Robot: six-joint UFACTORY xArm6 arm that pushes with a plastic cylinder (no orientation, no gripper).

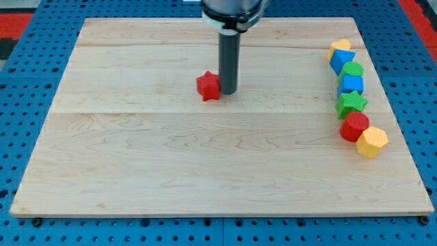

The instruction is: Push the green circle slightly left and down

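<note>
The green circle sits in a column of blocks near the board's right edge, between a blue block above it and a blue cube below it. My tip is far to the left of it, near the board's upper middle, touching the right side of a red star.
The right-hand column runs from a yellow block at the top down through a green star, a red cylinder and a yellow hexagon. The wooden board lies on a blue pegboard.
</note>
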